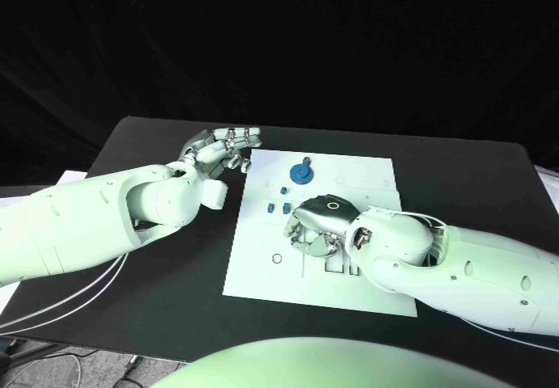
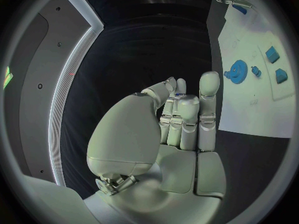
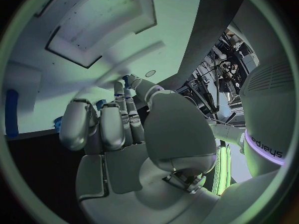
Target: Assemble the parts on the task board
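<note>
Across the middle of the black bench (image 1: 152,307), under a dark backdrop, the white task board (image 1: 350,182) is lying flat, its long axis running from the bench's near edge toward its far edge, slightly slanted so the far end is leaning toward the right side. The bench's surface is matte and dark; thin white cables are trailing over its near left corner.

The right arm is reaching in over the board's near right portion, and the right hand (image 1: 317,226) is hovering palm-down over the board's middle. In the right wrist view its fingers (image 3: 102,127) are curling in side by side toward the board; whether they are pinching anything, I cannot tell.

The left hand (image 1: 219,150) is hanging just off the board's far left corner, over bare bench. In the left wrist view its fingers (image 2: 187,117) are reaching out mostly straight from the palm with nothing in them.

On the board's far half, a round blue gear (image 1: 300,172) is lying flat, near the far edge. Just nearer than it, small blue parts (image 1: 283,191) are sitting in a loose cluster toward the left edge, close beside the right hand. A small ring (image 1: 277,259) is showing near the board's near left corner.
</note>
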`<action>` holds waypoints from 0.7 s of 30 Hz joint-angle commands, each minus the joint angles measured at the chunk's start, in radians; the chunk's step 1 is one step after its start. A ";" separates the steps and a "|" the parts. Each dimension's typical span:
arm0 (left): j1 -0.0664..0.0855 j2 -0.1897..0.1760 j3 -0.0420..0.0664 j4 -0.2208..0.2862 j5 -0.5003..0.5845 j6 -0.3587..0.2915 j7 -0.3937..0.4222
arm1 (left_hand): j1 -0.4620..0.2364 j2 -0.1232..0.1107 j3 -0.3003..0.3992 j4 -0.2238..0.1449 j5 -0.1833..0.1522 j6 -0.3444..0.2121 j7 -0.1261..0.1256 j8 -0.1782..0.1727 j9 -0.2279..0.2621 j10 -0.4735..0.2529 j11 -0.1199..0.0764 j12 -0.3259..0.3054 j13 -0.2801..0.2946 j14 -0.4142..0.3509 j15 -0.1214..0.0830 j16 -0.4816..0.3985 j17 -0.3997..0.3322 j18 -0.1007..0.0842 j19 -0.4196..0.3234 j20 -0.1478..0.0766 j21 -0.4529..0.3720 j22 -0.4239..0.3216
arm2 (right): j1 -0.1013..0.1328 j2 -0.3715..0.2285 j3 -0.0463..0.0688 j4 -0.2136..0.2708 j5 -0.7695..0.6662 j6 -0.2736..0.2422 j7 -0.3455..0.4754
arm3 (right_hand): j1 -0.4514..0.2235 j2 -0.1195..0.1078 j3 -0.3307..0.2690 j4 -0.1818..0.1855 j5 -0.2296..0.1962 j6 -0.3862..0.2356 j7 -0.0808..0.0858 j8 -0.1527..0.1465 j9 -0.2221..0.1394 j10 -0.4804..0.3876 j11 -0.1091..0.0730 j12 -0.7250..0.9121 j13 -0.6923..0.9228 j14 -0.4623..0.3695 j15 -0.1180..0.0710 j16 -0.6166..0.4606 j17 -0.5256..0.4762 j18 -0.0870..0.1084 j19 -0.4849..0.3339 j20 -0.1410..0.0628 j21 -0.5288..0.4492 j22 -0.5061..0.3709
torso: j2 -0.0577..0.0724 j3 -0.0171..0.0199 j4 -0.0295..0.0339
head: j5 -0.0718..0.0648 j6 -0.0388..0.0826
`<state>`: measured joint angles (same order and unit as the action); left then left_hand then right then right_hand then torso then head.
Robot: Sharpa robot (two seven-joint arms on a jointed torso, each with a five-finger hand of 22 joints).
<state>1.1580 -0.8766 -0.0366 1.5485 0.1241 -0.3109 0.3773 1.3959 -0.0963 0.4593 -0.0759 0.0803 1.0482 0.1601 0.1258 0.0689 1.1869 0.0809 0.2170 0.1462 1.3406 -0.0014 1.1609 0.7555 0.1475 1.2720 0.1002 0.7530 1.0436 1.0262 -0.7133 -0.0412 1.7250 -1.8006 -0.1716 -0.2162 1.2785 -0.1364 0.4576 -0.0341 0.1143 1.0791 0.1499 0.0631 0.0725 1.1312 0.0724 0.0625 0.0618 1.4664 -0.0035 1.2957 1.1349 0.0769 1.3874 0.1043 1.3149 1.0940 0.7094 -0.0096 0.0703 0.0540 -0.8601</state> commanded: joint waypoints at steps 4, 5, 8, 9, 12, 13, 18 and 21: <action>0.000 0.001 0.001 0.002 -0.009 0.011 0.005 | 0.004 0.003 -0.002 -0.007 0.005 0.000 0.005 -0.004 -0.001 -0.008 0.002 0.005 0.002 -0.006 0.000 -0.005 -0.002 0.011 -0.003 -0.002 -0.006 -0.001 | -0.005 -0.006 -0.005 -0.005 -0.014 0.016 -0.029 | 0.005 -0.006 -0.008 -0.001 0.008 -0.006 0.003 0.000 -0.002 -0.030 0.023 0.007 0.003 0.029 0.009 -0.006 -0.006 0.018 -0.008 -0.001 -0.006 -0.006 | 0.000 0.0001 -0.0017 | -0.002 0.003; 0.000 0.002 0.001 0.002 -0.009 0.009 0.005 | 0.004 0.003 -0.002 -0.007 0.005 0.000 0.005 -0.004 -0.001 -0.008 0.002 0.005 0.002 -0.006 0.000 -0.005 -0.002 0.011 -0.003 -0.002 -0.006 -0.001 | -0.005 -0.008 -0.005 -0.002 -0.013 0.008 -0.027 | 0.006 -0.005 -0.009 -0.001 0.011 -0.005 0.004 0.001 -0.002 -0.030 0.024 0.009 0.003 0.029 0.009 -0.006 -0.007 0.018 -0.008 -0.001 -0.007 -0.007 | 0.000 0.0005 -0.0010 | -0.003 0.003; 0.000 0.002 0.001 -0.001 -0.009 0.003 0.007 | 0.004 0.003 -0.002 -0.007 0.005 0.000 0.005 -0.004 -0.001 -0.008 0.002 0.005 0.002 -0.006 0.000 -0.005 -0.002 0.011 -0.003 -0.002 -0.006 -0.001 | -0.005 -0.016 -0.005 0.011 -0.015 -0.025 -0.025 | 0.009 -0.005 -0.011 -0.002 0.015 -0.007 0.005 0.000 -0.002 -0.030 0.024 0.011 0.004 0.028 0.009 -0.009 -0.012 0.019 -0.009 -0.001 -0.009 -0.010 | 0.000 0.0006 -0.0007 | -0.005 0.003; 0.000 0.003 0.001 -0.002 -0.009 0.002 0.007 | 0.004 0.003 -0.002 -0.007 0.005 -0.001 0.005 -0.004 -0.002 -0.008 0.002 0.006 0.002 -0.005 0.000 -0.004 -0.001 0.011 -0.003 -0.002 -0.006 -0.001 | -0.005 -0.020 -0.005 0.016 -0.016 -0.034 -0.025 | 0.009 -0.006 -0.014 -0.001 0.015 -0.011 0.005 -0.001 -0.004 -0.031 0.024 0.012 0.004 0.028 0.009 -0.011 -0.014 0.019 -0.009 -0.001 -0.010 -0.012 | 0.000 0.0008 -0.0014 | -0.005 0.004; 0.000 0.003 0.001 -0.004 -0.010 0.000 0.008 | 0.005 0.004 -0.002 -0.007 0.005 -0.001 0.005 -0.005 -0.002 -0.009 0.002 0.006 0.002 -0.005 0.000 -0.003 0.002 0.011 -0.003 -0.002 -0.005 0.000 | -0.005 -0.033 -0.005 0.032 -0.016 -0.054 -0.026 | 0.009 -0.008 -0.024 0.001 0.004 -0.028 0.006 -0.003 -0.007 -0.039 0.025 0.015 0.003 0.027 0.010 -0.014 -0.019 0.020 -0.011 0.000 -0.014 -0.018 | 0.000 0.0007 -0.0028 | -0.006 0.005; 0.000 0.003 0.001 -0.005 -0.010 -0.001 0.009 | 0.005 0.004 -0.002 -0.007 0.005 -0.001 0.005 -0.005 -0.002 -0.009 0.002 0.006 0.002 -0.005 0.000 -0.003 0.002 0.011 -0.003 -0.002 -0.005 0.000 | -0.005 -0.040 -0.005 0.038 -0.014 -0.060 -0.026 | 0.010 -0.008 -0.026 0.001 0.001 -0.031 0.005 -0.003 -0.007 -0.042 0.025 0.015 0.003 0.026 0.010 -0.015 -0.021 0.020 -0.011 0.000 -0.015 -0.019 | 0.000 0.0007 -0.0034 | -0.007 0.005; 0.000 0.003 0.001 -0.005 -0.010 -0.007 0.015 | 0.006 0.004 -0.002 -0.008 0.005 -0.001 0.005 -0.005 -0.002 -0.009 0.002 0.006 0.002 -0.005 0.000 -0.003 0.001 0.011 -0.002 -0.002 -0.002 0.002 | 0.009 -0.078 -0.004 0.065 0.009 -0.073 -0.032 | 0.023 -0.007 -0.046 0.001 0.001 -0.066 0.009 -0.003 -0.008 -0.089 0.032 0.006 0.001 0.025 0.015 -0.019 -0.030 0.021 -0.012 0.004 -0.020 -0.026 | -0.001 -0.0007 -0.0025 | -0.017 0.011; 0.000 0.003 0.001 -0.005 -0.010 -0.008 0.016 | 0.006 0.004 -0.002 -0.008 0.005 -0.001 0.005 -0.005 -0.002 -0.009 0.002 0.006 0.002 -0.005 0.000 -0.003 0.001 0.011 -0.002 -0.002 -0.002 0.002 | 0.020 -0.104 -0.004 0.082 0.019 -0.084 -0.034 | 0.027 -0.006 -0.062 0.003 -0.001 -0.078 0.010 -0.002 -0.008 -0.111 0.035 0.005 0.001 0.025 0.018 -0.021 -0.033 0.021 -0.012 0.007 -0.023 -0.029 | -0.002 -0.0007 -0.0043 | -0.018 0.013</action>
<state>1.1580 -0.8753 -0.0362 1.5422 0.1203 -0.3176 0.3795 1.3959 -0.0963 0.4565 -0.0788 0.0803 1.0482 0.1601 0.1258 0.0689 1.1826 0.0838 0.2170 0.1471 1.3405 -0.0014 1.1609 0.7556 0.1474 1.2720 0.1002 0.7531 1.0444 1.0443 -0.8122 -0.0450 1.7993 -1.7931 -0.2271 -0.2357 1.2956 -0.1400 0.4001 -0.0290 0.1181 1.0086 0.1592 0.0632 0.0650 1.0236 0.1073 0.0709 0.0640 1.4628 0.0073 1.2780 1.1024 0.0925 1.3765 0.1076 1.2958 1.0662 0.7088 -0.0097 0.0678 0.0383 -0.8494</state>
